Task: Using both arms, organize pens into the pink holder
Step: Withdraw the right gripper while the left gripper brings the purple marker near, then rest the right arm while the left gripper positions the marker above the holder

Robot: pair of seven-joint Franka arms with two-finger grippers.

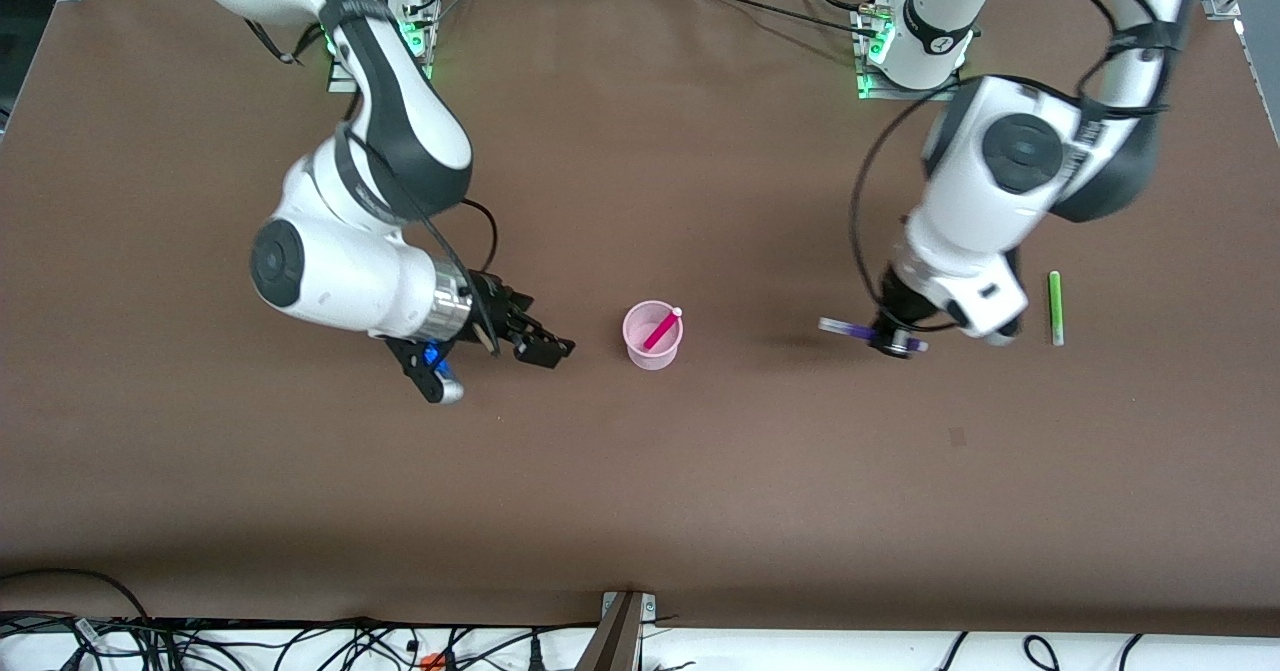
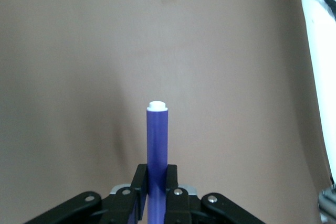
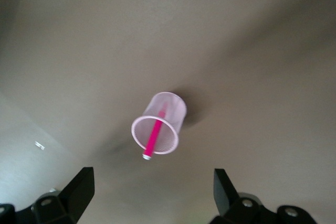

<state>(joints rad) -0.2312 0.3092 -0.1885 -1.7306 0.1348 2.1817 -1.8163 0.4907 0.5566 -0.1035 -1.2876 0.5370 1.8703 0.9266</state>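
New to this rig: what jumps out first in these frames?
The pink holder mid-table, with a magenta pen leaning in it. The left gripper is shut on a purple pen, up over the table toward the left arm's end, with a green pen lying beside it. The right gripper hangs open beside the holder, toward the right arm's end.

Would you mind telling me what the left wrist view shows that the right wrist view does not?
Only the left wrist view shows the purple pen, clamped between the left gripper's fingers and held over bare table. Only the right wrist view shows the pink cup with the pink pen leaning inside it, pale end sticking out over the rim, and the open right gripper facing it with nothing between its fingers. Both share the brown table.
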